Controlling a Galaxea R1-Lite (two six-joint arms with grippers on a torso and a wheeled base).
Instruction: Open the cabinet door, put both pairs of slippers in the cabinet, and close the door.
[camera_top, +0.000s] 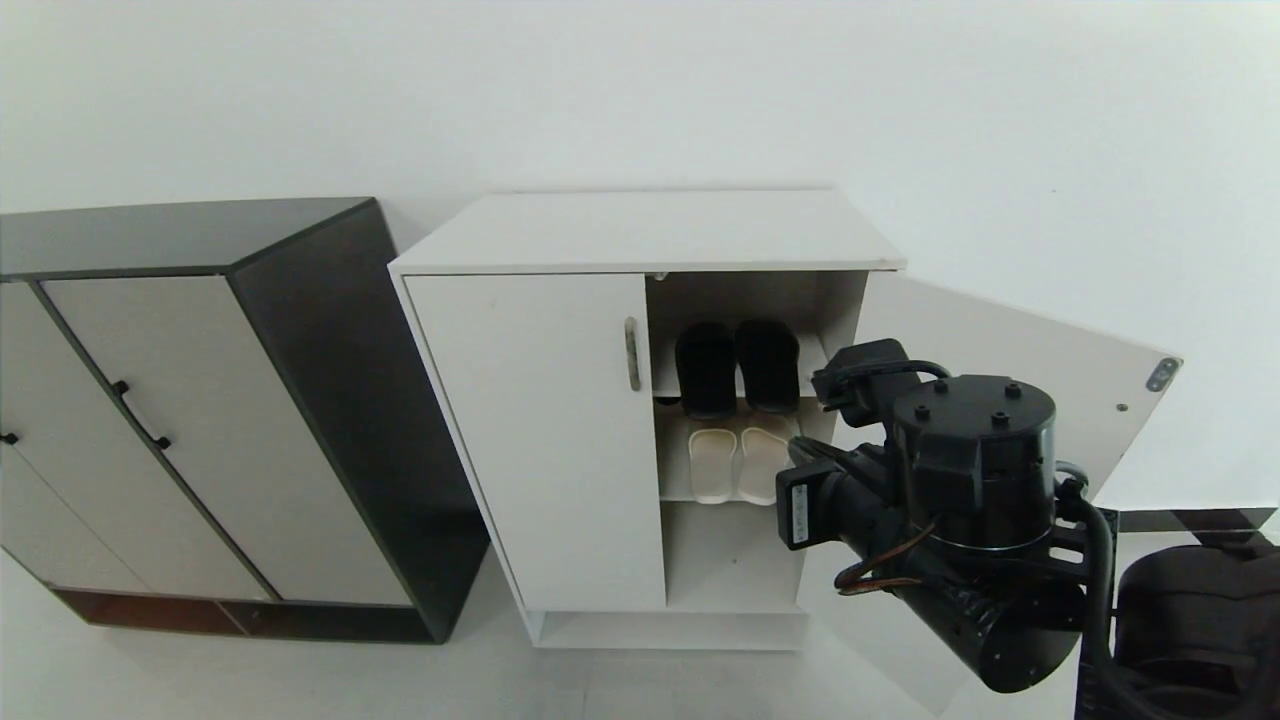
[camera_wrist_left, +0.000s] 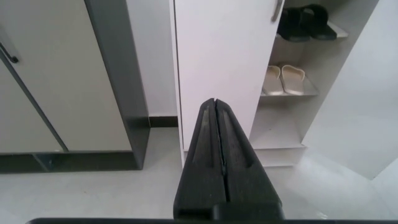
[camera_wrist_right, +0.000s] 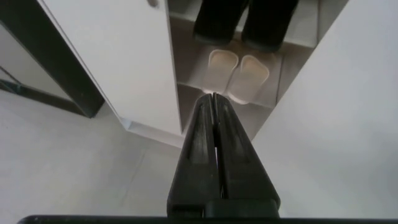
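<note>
Our right gripper has its two fingers pressed flat together with nothing between them. It is held off the floor, in front of the open half of the white cabinet. Straight ahead of its tips, apart from them, the pale slippers sit side by side on the middle shelf. The black slippers lie one shelf higher, farther ahead of the same gripper. Both pairs have their heels toward us. The open door is swung wide on the outer side of our right arm, while the closed door with its slim handle is on the arm's inner side.

Our left gripper is also closed and empty. It points at the lower part of the closed door, well short of touching it. From this gripper, both pairs of slippers lie beyond the door's handle edge, toward the right arm's side. A dark cabinet with pale doors is on its other side, next to the white one.
</note>
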